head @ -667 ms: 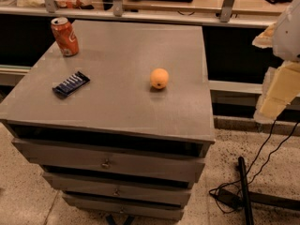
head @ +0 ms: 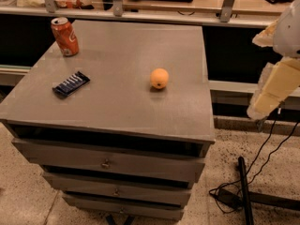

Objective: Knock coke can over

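Note:
The coke can (head: pixel 64 36) stands upright at the far left corner of the grey cabinet top (head: pixel 126 102). It is red-orange with white script and a silver top. My gripper (head: pixel 272 90) hangs off the right side of the cabinet, past its edge and above the floor. It shows as cream-coloured parts under a white arm housing (head: pixel 287 29). It is far from the can, with the whole cabinet top between them, and it touches nothing.
A round orange fruit (head: pixel 159 78) sits near the middle right of the top. A flat dark-blue snack wrapper (head: pixel 71 84) lies at the left, in front of the can. A railing and counter (head: pixel 154 8) run behind. Black cables and a stand (head: pixel 243 191) lie on the floor at right.

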